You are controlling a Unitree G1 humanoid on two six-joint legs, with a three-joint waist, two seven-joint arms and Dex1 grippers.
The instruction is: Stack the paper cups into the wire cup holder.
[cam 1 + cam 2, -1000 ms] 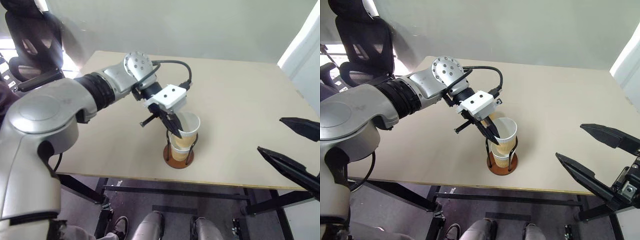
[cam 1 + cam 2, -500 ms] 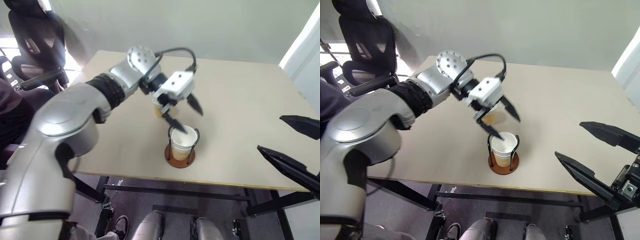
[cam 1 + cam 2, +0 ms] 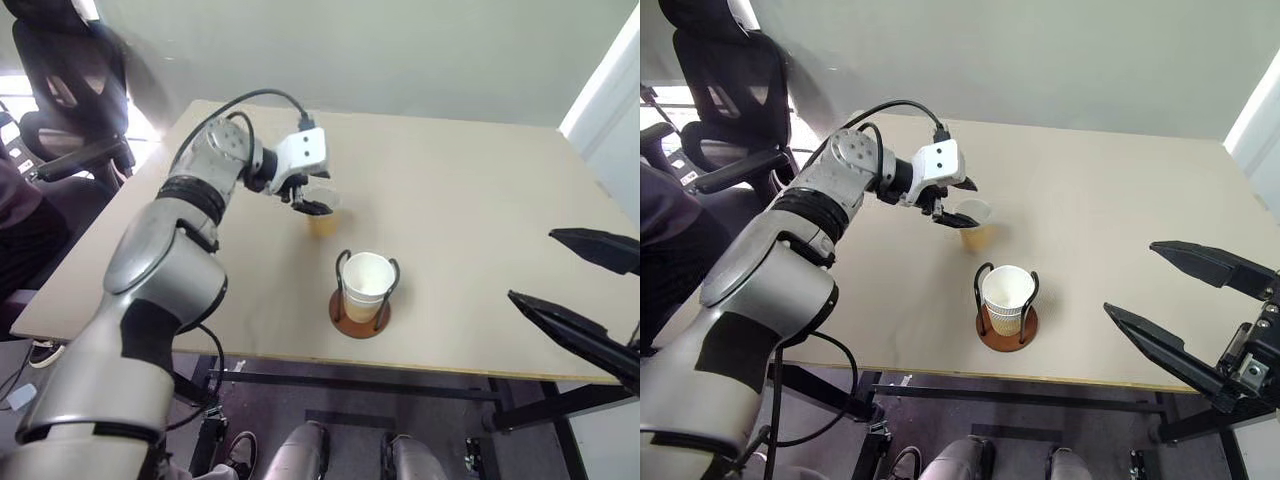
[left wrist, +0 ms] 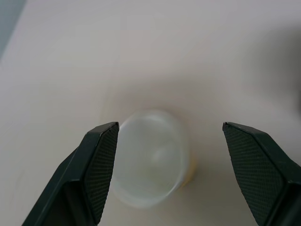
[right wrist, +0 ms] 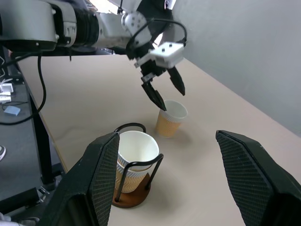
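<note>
The left gripper [image 5: 165, 92] is moving with its jaws spread wide, about a cup's height above the rim of a lone paper cup [image 3: 975, 223] and not pinching it; a second ago the same jaws were closed on the top cup's rim at the wire cup holder [image 3: 1006, 310], and the arm has since let go and swung away toward the far side of the table. That released cup now sits nested on another in the holder, where the stacked paper cups [image 3: 366, 285] stand upright between the wire loops, mouths up, long axis vertical. The lone cup stands upright too, mouth up, tan wall below, beyond the holder and slightly to the left, apart from it. The right gripper [image 3: 1195, 310] hovers off the table's near right edge, jaws parted and empty, unmoved. All rests on a pale beige table [image 3: 480, 190] before a plain grey-green wall, with a black office chair [image 3: 725, 75] at far left.
</note>
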